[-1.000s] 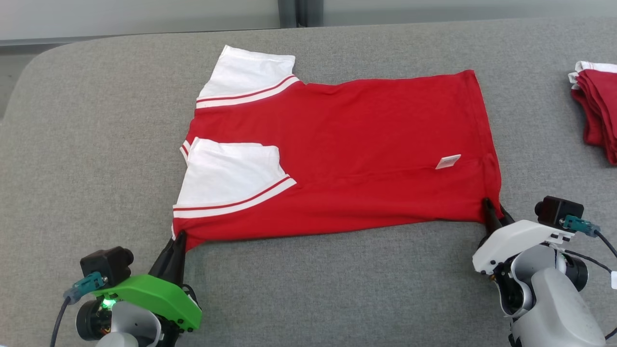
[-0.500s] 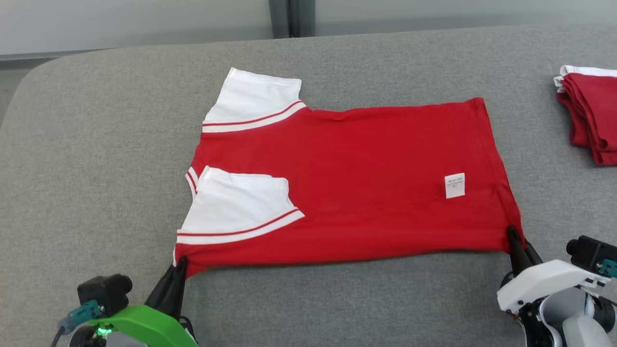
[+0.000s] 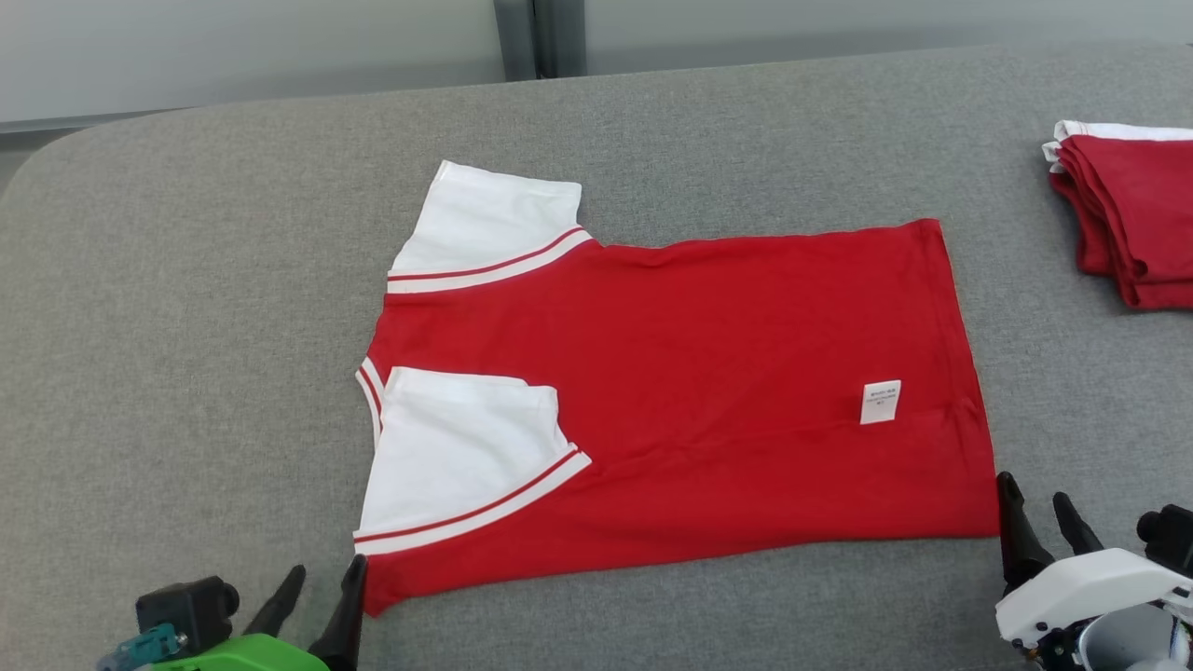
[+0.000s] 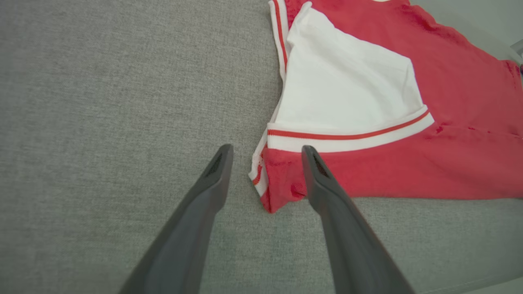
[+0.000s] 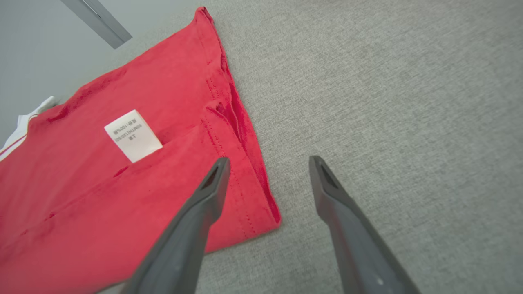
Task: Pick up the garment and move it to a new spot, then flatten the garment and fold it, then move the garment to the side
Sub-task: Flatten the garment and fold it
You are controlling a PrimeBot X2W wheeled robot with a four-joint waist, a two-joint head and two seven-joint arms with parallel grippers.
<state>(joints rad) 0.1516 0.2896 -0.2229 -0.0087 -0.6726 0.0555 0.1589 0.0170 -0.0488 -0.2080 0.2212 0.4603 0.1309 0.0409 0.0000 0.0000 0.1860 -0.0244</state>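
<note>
The garment (image 3: 708, 401) is a red shirt with white sleeves and a small white label, lying flat on the grey cushion with its near side folded over. My left gripper (image 3: 324, 582) stands open at its near left corner (image 4: 271, 200), the cloth lying loose between the spread fingers (image 4: 212, 179). At the near right corner (image 5: 269, 212) my right gripper (image 3: 1035, 508) is open too, one finger over the hem and the other over bare cushion. Neither holds anything.
A stack of folded red and white garments (image 3: 1128, 214) sits at the far right of the grey cushion (image 3: 186, 326). The cushion's rounded back edge and a pale wall lie beyond.
Both grippers have opened and let go of the garment's near corners, which now lie on the cushion. The camera has tilted, shifting the background slightly left in the picture.
</note>
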